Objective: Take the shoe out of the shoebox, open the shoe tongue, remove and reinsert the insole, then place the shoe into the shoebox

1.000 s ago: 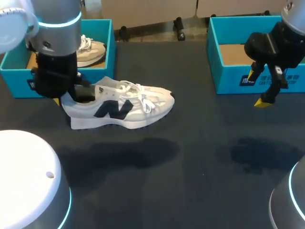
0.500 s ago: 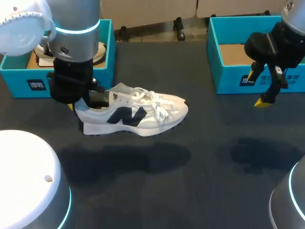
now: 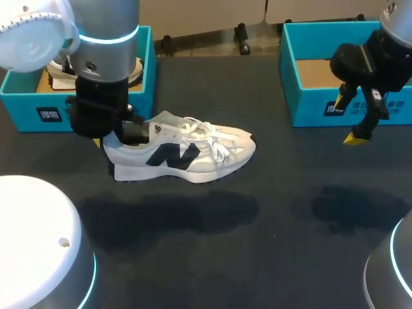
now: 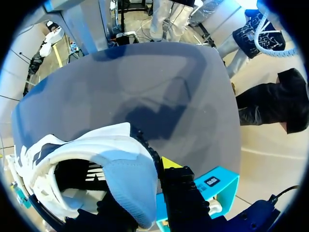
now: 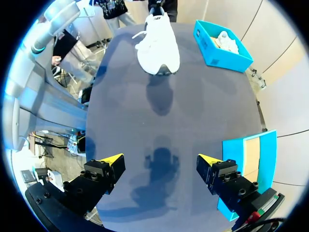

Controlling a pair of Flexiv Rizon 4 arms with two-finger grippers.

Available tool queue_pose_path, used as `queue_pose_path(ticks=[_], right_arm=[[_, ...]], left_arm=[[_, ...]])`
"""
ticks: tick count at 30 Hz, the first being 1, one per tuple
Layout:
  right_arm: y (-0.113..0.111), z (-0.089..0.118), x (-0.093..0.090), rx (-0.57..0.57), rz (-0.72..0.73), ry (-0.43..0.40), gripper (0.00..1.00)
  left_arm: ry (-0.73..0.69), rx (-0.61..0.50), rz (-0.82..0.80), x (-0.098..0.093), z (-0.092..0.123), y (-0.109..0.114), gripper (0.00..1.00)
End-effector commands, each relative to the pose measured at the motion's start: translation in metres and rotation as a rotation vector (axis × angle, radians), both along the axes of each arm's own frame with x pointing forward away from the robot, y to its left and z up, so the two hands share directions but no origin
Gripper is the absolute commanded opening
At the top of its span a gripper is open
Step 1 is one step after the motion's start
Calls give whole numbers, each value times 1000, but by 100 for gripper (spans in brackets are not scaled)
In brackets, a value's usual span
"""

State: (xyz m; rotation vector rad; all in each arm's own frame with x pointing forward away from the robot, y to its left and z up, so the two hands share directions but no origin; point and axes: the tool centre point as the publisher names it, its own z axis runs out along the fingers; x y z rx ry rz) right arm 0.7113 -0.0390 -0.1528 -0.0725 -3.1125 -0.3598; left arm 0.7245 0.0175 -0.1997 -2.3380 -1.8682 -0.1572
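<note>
Over the last second the shoe [image 3: 187,154] and the arm carrying it had travelled rightward, away from the left shoebox [image 3: 147,64], and in the final half-second they had almost come to rest.

At the far left, that left shoebox kept a second shoe [image 3: 132,67] inside it. Just in front of it, our left claw [image 3: 114,136] was clenched on the shoe's heel collar, one finger down inside the opening and the other against the outside of the heel. The shoe pointed its toe to the right and, judging by the shadow lying apart from it on the bench [image 3: 270,212], it hung above the surface and was not resting on it. The laces [image 3: 205,138] lay loose across the top.

Well apart to the right, our right claw [image 5: 159,162] hovered released, holding nothing, just in front of the right shoebox [image 3: 315,106], which showed only its cardboard floor.

We judged the hold to be the weak point: the whole length of the shoe hung off a pinch at the heel, so the toe could sag or the collar could slide out between the fingers. A toe-first landing might tip the shoe onto its side. If the right claw came in hard, it could push the shoe out of that pinch or snag the loose laces.
</note>
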Motion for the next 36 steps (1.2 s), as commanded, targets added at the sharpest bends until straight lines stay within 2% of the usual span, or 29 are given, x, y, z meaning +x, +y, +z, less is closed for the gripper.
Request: queue_pose_path(ticks=[1, 10, 20, 36], right_arm=[[1, -1, 2, -3, -1, 3, 100], [1, -1, 2, -3, -1, 3, 100], [1, -1, 2, -3, -1, 3, 100], [1, -1, 2, -3, -1, 3, 100]], left_arm=[[-4, -4, 19, -1, -3, -6, 0], [-40, -7, 23, 5, -14, -29, 0], [-35, -1, 44, 18, -51, -39, 0], [-69, 9, 17, 13, -116, -58, 0]])
